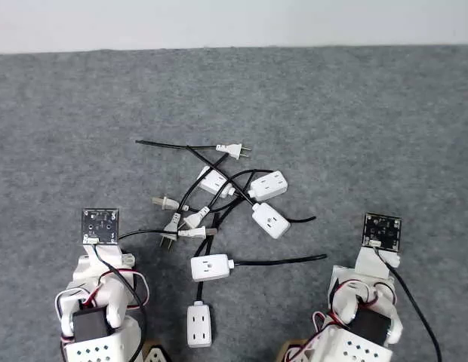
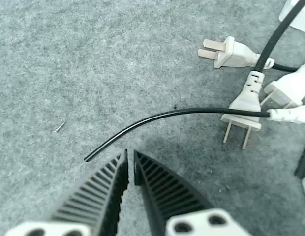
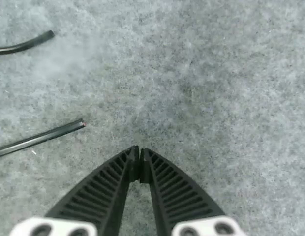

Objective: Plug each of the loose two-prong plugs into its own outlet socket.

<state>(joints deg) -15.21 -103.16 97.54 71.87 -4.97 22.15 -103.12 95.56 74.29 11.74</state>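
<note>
Fingers first: the left fingers [image 2: 110,184] are drawn together with only a hairline slit between their tips, and the right fingers [image 3: 115,184] are pressed fully together; neither pair holds anything. We take the middle socket [image 1: 211,266], lying flat with its slots up, as our marker. Under everything spreads the grey felt surface [image 1: 355,113]. The left arm [image 1: 94,302] stands to the left of the middle socket, and the right arm [image 1: 362,309] stands well off to its right. Just beyond the middle socket sits the tangle of black cords [image 1: 219,204]. Three more sockets [image 1: 269,185] lie in its far part, and a last socket [image 1: 199,324] lies just on the arms' side of our marker. Several loose plugs [image 1: 164,202] cluster beyond and left of the middle socket, with one stray plug [image 1: 232,151] farther beyond it. The nearest plug [image 2: 243,112] lies just beyond-left of the middle socket, between it and the left arm. Its long axis runs roughly toward and away from the arms, with the prongs pointing back to the arms' side. We judge the left arm far the nearer to it. Those fingers would have to part first, then close across the plug's white body, and the prongs would need turning toward the middle socket's slots.
</note>
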